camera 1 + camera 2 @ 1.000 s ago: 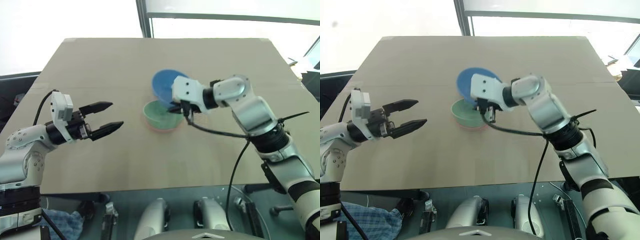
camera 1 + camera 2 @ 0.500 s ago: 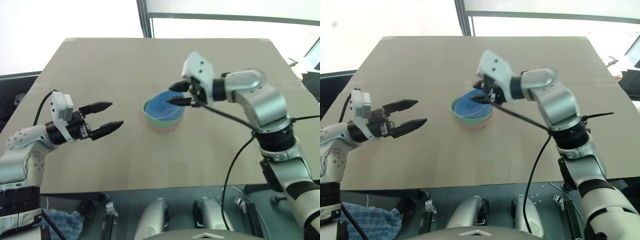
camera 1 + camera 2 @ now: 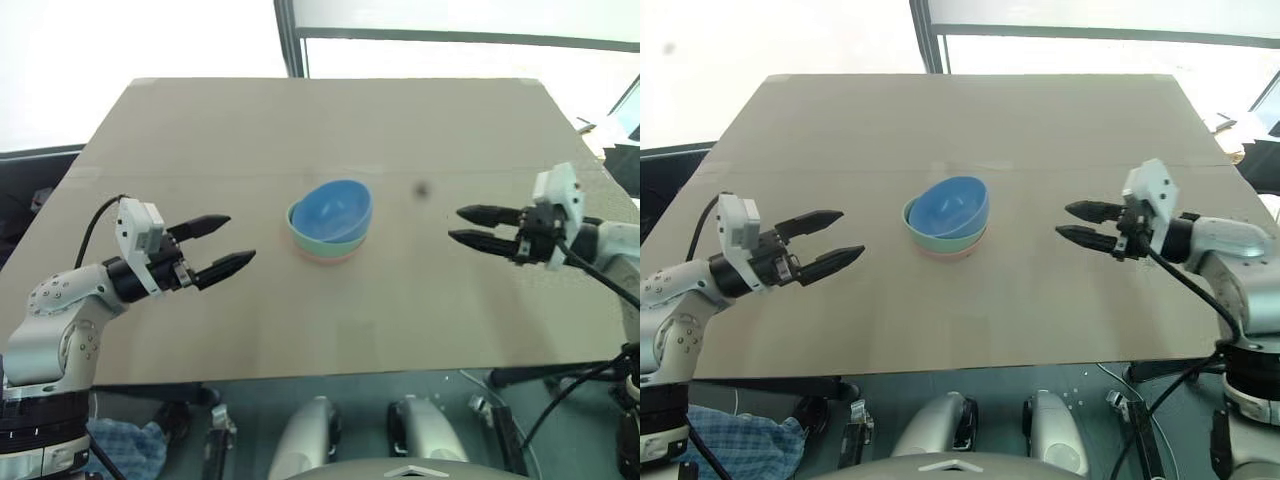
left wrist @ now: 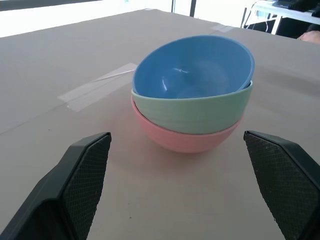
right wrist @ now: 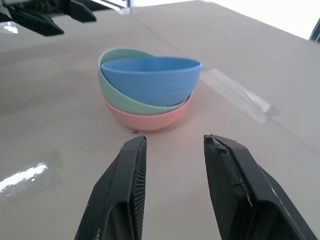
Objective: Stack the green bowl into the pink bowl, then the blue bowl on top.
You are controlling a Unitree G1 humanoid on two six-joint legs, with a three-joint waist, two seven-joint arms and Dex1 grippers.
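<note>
Three bowls stand nested at the table's middle. The pink bowl (image 3: 325,257) is at the bottom, the green bowl (image 3: 318,240) sits in it, and the blue bowl (image 3: 333,207) rests on top, tilted. My left gripper (image 3: 240,238) hovers open and empty well to the left of the stack, pointing at it. Off to the right, my right gripper (image 3: 456,224) is open too, with nothing between its fingers (image 5: 127,185), and it also points at the stack. The left wrist view shows the stack (image 4: 192,107) between the widely spread fingers (image 4: 82,172).
The brown table (image 3: 200,130) reaches from the near edge to the windows at the back. A strip of clear tape (image 5: 240,95) lies flat on the surface beside the stack. Bare table lies between each gripper and the bowls.
My right gripper set the blue bowl into the green bowl, opened, and swung away to the right. The left gripper has stayed about where it was, open.
</note>
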